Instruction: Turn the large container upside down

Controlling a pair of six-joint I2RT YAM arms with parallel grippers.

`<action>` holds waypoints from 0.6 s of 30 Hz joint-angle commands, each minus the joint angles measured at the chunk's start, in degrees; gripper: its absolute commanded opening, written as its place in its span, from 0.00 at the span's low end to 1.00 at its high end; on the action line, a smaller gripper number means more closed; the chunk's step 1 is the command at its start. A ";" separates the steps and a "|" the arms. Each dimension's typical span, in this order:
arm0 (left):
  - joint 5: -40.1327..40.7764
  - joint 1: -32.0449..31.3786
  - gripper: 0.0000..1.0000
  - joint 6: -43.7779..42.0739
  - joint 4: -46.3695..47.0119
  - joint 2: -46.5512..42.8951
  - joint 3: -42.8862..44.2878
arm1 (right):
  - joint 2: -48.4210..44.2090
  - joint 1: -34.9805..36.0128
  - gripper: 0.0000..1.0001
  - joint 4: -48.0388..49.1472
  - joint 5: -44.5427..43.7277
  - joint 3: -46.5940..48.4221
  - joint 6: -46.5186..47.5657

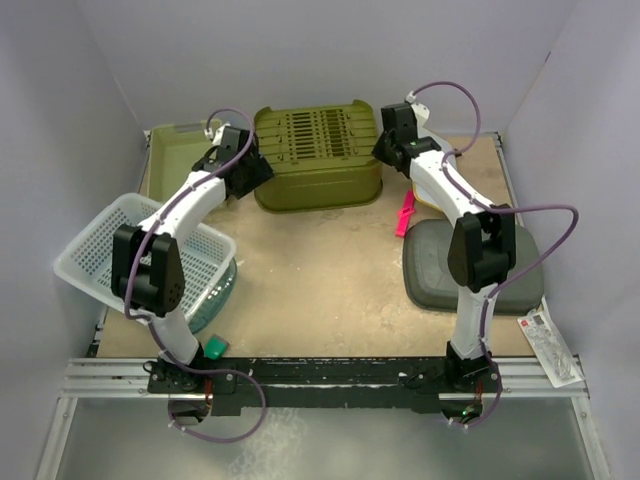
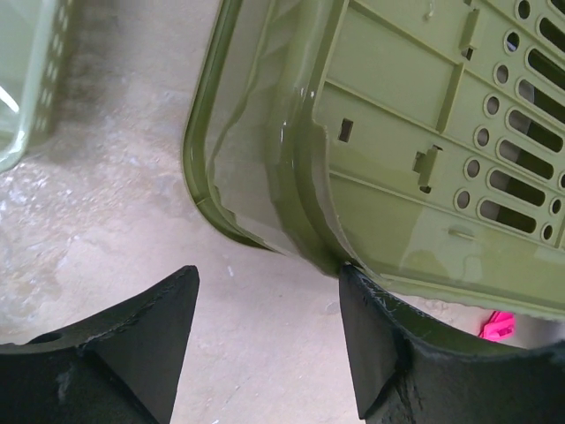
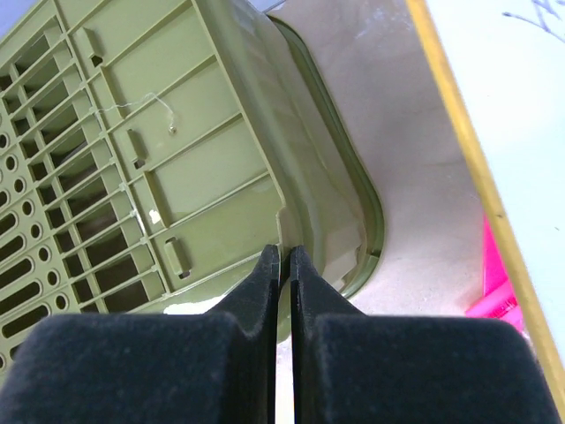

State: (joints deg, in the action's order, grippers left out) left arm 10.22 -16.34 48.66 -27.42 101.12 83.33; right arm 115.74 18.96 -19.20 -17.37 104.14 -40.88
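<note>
The large olive-green container (image 1: pixel 318 150) stands upside down at the back middle of the table, its slotted ribbed bottom facing up. My left gripper (image 1: pixel 262 172) is open and empty at its front left corner. In the left wrist view, the container (image 2: pixel 424 132) fills the upper right and the gripper (image 2: pixel 269 269) has one fingertip (image 2: pixel 353 283) right at the container's corner, over bare table. My right gripper (image 1: pixel 380 150) is shut on the container's wall at its right end. In the right wrist view, the closed gripper (image 3: pixel 283 252) pinches the container's (image 3: pixel 177 150) side wall near the rim.
A light green tray (image 1: pixel 180 145) lies at the back left. A white mesh basket (image 1: pixel 100 245) sits over a teal lid (image 1: pixel 215 290) on the left. A grey lid (image 1: pixel 440 265), a pink object (image 1: pixel 405 213) and a packet (image 1: pixel 548 340) are on the right. A small green item (image 1: pixel 214 347) lies near the left base.
</note>
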 commanded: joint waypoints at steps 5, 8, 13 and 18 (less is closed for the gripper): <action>-0.19 0.52 0.62 -2.88 0.87 8.17 11.83 | -3.99 0.02 0.00 1.32 -2.14 -3.64 -3.07; 0.42 0.52 0.62 -4.91 -3.33 11.10 17.82 | -2.80 0.02 0.19 -1.51 -0.57 -0.16 -2.69; 5.85 0.52 0.64 -10.86 -8.27 6.51 20.18 | -8.27 0.02 0.73 -0.34 2.41 -2.11 1.21; 13.09 1.38 0.66 -15.58 -10.69 0.01 19.06 | -18.21 0.02 0.96 2.99 2.73 -8.78 3.76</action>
State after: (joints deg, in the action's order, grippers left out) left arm 15.62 -16.08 38.76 -36.40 108.99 100.60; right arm 108.22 18.79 -19.79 -15.38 98.48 -40.29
